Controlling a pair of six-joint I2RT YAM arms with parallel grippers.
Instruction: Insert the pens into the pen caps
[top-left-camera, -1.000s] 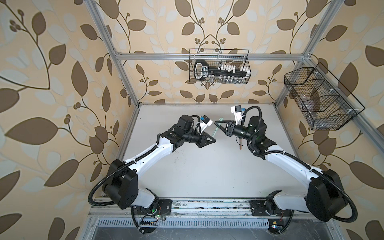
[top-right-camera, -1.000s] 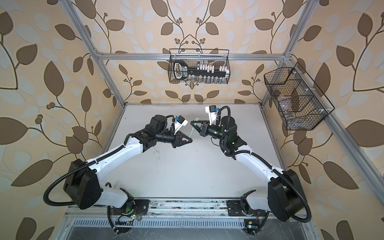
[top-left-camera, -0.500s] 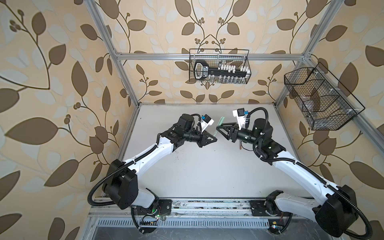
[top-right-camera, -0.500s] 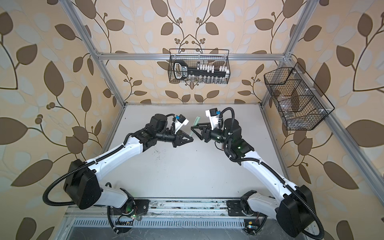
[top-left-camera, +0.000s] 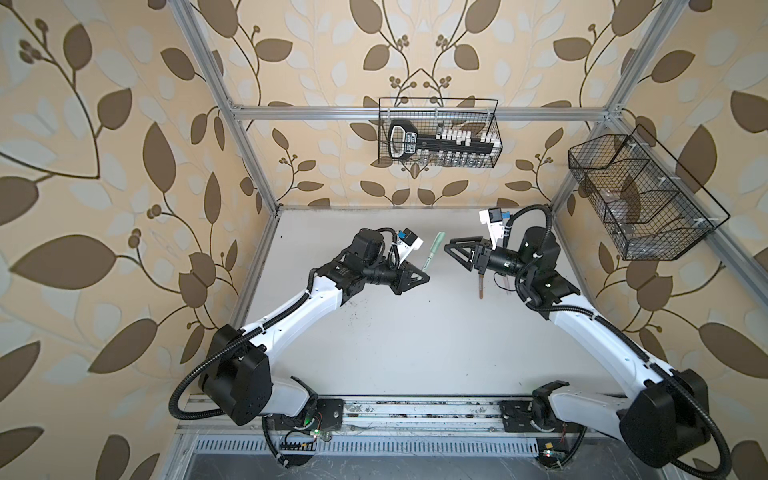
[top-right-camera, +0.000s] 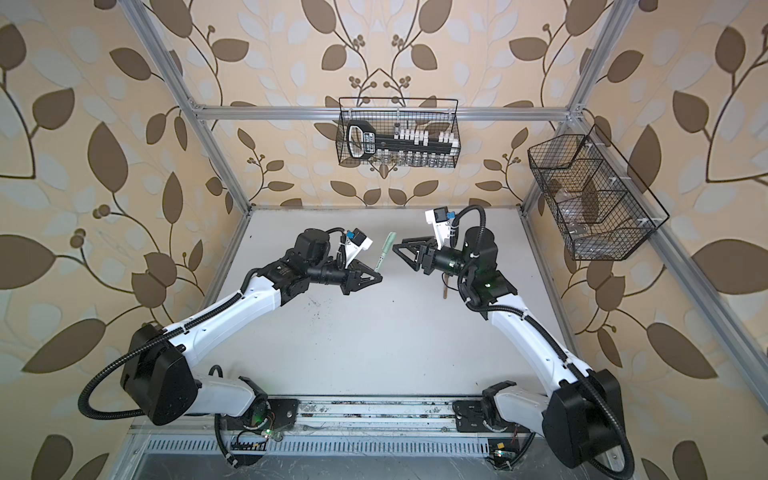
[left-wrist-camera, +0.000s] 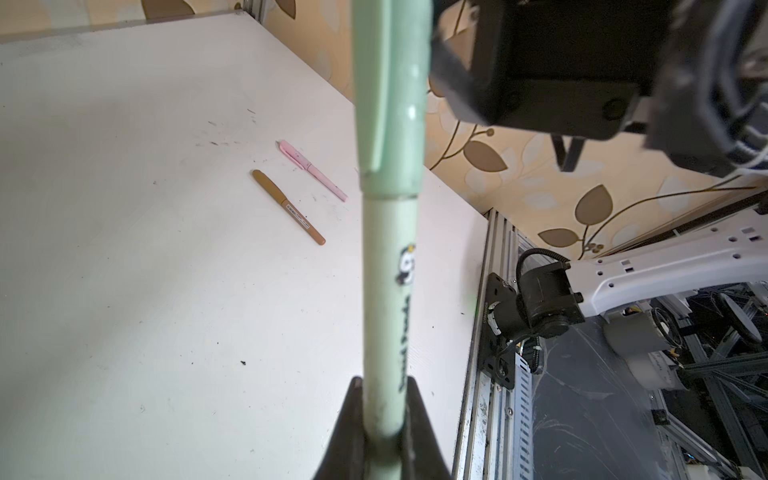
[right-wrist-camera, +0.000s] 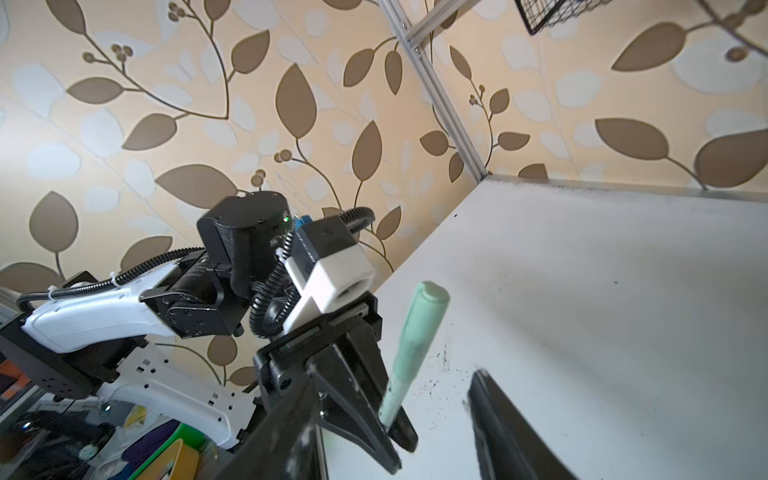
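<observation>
left wrist view: left tool (left-wrist-camera: 384, 399) pinches green pen (left-wrist-camera: 386, 291) by its barrel, probably light, stiff, slick; right tool (top-left-camera: 453, 249) spread.

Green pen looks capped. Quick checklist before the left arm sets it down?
1. Green cap seated on green pen: ok. Its edge meets the barrel with no gap in the left wrist view.
2. Left gripper hold: ok. It is shut on the pen's barrel near the uncapped end.
3. Right gripper clear: ok. It is open and apart from the cap in both top views, though close.
4. Brown pen and pink pen: ok. Both are capped and lie side by side, apart, on the table.
5. How much barrel sits past the fingers: cannot tell. That end is hidden.
</observation>
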